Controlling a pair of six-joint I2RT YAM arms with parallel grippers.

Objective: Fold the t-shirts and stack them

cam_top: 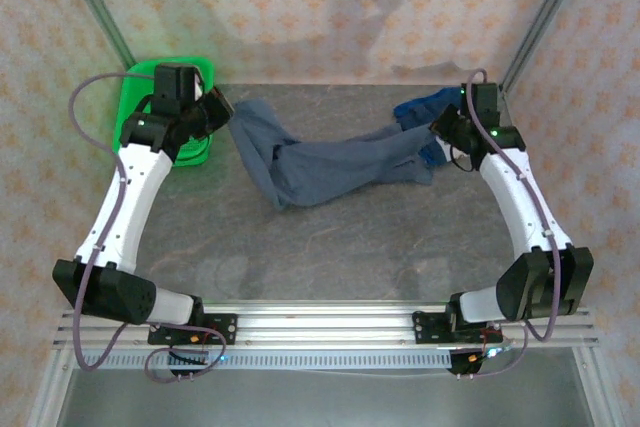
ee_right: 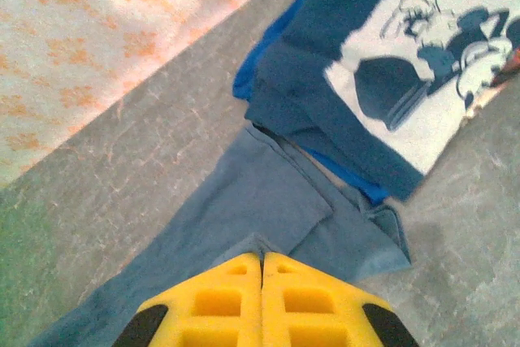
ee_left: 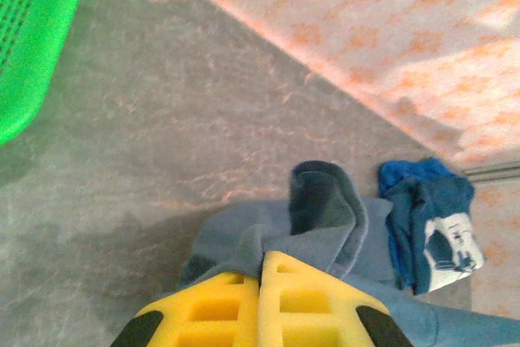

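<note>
The slate-blue t-shirt [cam_top: 320, 167] lies stretched and bunched across the back of the table between both arms. My left gripper [ee_left: 262, 259] is shut on a fold of the slate-blue t-shirt [ee_left: 325, 225] at its left end. My right gripper [ee_right: 262, 258] is shut on a pinch of the slate-blue t-shirt [ee_right: 260, 201] at its right end. The royal blue t-shirt [ee_right: 390, 62] with a white graphic print lies folded just beyond the right gripper, partly under the slate-blue cloth. That royal blue t-shirt [cam_top: 425, 107] sits at the back right, and the royal blue t-shirt [ee_left: 431, 225] appears far off in the left wrist view.
A green mesh basket [cam_top: 205, 72] stands at the back left corner behind my left arm; the basket [ee_left: 32, 38] edge sits to the left of the left gripper. Patterned walls close the back and sides. Bare grey tabletop [cam_top: 330, 247] stretches in front of the shirts.
</note>
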